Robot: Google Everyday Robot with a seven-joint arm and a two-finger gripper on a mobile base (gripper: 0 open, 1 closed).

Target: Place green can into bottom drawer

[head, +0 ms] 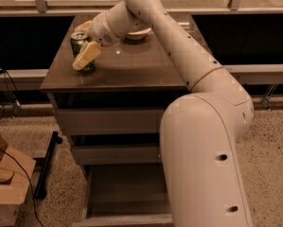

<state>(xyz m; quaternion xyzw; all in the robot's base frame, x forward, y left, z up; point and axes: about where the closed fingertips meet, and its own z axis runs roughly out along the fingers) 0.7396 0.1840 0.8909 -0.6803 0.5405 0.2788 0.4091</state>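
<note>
The robot's white arm (205, 155) filled the right side of the scene, rising from a bulky near segment and reaching far and left over the table (141, 67), a grey-brown cabinet with a dark flat top. Below the top sat three drawers: the top drawer (108, 122) and the middle drawer (115, 154) looked pushed in or nearly so, while the bottom drawer (127, 188) stood pulled out toward the near side, its flat floor bare and its right part hidden behind the arm. A speckled floor (273, 141) lay around the cabinet, and at the near left a cardboard box (8, 183) stood with a black cable (19, 171) running past it. A pale shallow bowl (137, 33) rested near the far edge of the table, partly hidden by the arm. The green can (77, 37) stood upright on the left part of the table, well apart from the drawer below. The end effector (80, 47) was at the can, a pale part of it lying across the can's near side; it was still mostly open, and had not yet closed on the can; whether it was closing could not be told.
</note>
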